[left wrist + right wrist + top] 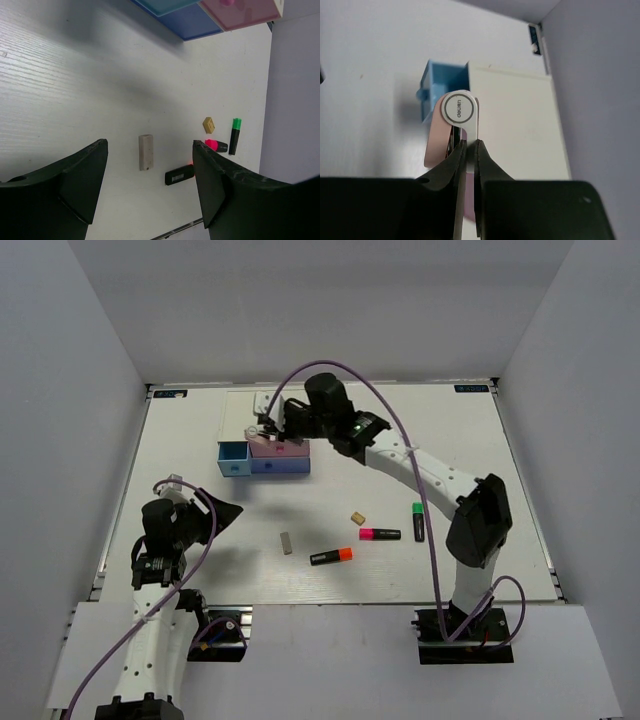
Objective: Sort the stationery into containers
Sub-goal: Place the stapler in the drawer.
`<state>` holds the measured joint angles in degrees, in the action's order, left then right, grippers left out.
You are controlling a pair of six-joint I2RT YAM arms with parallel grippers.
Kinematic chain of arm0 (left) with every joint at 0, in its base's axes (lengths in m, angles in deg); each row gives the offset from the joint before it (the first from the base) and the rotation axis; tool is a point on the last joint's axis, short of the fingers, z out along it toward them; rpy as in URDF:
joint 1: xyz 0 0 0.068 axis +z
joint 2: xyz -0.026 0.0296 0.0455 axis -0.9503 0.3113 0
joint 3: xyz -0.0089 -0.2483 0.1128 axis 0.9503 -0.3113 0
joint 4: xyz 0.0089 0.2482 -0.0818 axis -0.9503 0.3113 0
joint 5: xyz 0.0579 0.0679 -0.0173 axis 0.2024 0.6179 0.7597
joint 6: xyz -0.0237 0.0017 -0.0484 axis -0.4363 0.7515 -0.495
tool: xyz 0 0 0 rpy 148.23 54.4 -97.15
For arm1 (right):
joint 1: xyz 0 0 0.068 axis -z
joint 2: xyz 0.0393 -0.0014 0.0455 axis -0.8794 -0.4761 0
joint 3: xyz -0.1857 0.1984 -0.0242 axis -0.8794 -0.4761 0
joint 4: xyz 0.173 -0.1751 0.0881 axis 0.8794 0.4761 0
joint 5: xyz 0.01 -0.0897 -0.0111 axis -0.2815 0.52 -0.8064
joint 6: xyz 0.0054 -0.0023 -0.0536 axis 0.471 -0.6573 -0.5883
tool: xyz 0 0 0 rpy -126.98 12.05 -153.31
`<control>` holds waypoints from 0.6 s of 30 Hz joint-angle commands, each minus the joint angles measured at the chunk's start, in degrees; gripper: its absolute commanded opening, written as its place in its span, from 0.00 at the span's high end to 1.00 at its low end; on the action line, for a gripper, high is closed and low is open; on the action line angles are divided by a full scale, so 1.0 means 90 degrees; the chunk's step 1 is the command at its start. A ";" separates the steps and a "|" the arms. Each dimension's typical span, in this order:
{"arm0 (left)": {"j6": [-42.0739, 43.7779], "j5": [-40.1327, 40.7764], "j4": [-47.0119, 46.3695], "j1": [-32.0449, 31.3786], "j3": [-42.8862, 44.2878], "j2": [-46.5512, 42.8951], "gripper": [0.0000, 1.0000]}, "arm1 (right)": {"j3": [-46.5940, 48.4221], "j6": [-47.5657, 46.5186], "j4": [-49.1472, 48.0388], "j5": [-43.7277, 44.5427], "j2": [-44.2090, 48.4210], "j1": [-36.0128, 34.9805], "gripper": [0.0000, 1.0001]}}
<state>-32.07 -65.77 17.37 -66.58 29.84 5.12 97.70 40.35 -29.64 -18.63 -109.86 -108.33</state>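
My right gripper (262,429) (470,143) is shut on a small white flat piece (460,110) with a round logo, held over the pink drawer (436,146) (277,449) of the cream-topped box (515,125). The light-blue drawer (233,458) (442,82) stands pulled out. On the table lie the orange highlighter (331,556) (179,174), pink highlighter (380,534) (216,145), green highlighter (418,521) (235,135), tan block (357,517) (208,125) and grey-white eraser (286,543) (145,152). My left gripper (225,510) (149,143) hangs open and empty, left of the eraser.
The box sits at the table's far left, close to the back wall. Grey walls enclose the table on three sides. A darker blue drawer front (281,467) (192,22) faces the arms. A purple cable loops over the right arm (400,430).
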 commanded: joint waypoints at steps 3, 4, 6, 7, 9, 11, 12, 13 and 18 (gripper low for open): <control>-0.0086 -0.0065 -0.0062 -0.0010 -0.0083 -0.0157 0.22 | 0.0667 0.0303 -0.1835 0.1113 -0.0847 -0.0467 1.00; -0.0086 -0.0065 -0.0062 -0.0010 -0.0083 -0.0157 0.22 | 0.0880 0.0361 -0.1866 0.1153 -0.1062 -0.0517 1.00; -0.0086 -0.0065 -0.0062 -0.0010 -0.0083 -0.0215 0.22 | 0.1232 0.0381 -0.1905 0.1299 -0.1316 -0.0653 1.00; -0.0086 -0.0065 -0.0062 -0.0010 -0.0083 -0.0215 0.22 | 0.1263 0.0410 -0.1953 0.1358 -0.1453 -0.0692 1.00; -0.0086 -0.0065 -0.0062 -0.0010 -0.0083 -0.0215 0.22 | 0.1215 0.0410 -0.2206 0.1611 -0.1600 -0.0848 1.00; -0.0086 -0.0123 -0.0062 -0.0010 -0.0083 -0.0215 0.22 | 0.1127 0.0391 -0.2441 0.1826 -0.1717 -0.0907 1.00; -0.0086 -0.0124 -0.0062 -0.0010 -0.0083 -0.0215 0.22 | 0.1107 0.0362 -0.2529 0.1953 -0.1747 -0.0975 1.00; -0.0086 -0.0124 -0.0062 -0.0010 -0.0083 -0.0215 0.22 | 0.1097 0.0313 -0.2607 0.2032 -0.1757 -0.0995 1.00; -0.0086 -0.0124 -0.0062 -0.0010 -0.0083 -0.0215 0.22 | 0.0902 0.0059 -0.2929 0.2530 -0.1904 -0.1112 1.00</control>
<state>-32.70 -66.23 17.37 -66.58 29.47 3.72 105.90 42.40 -48.31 -0.25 -127.48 -117.82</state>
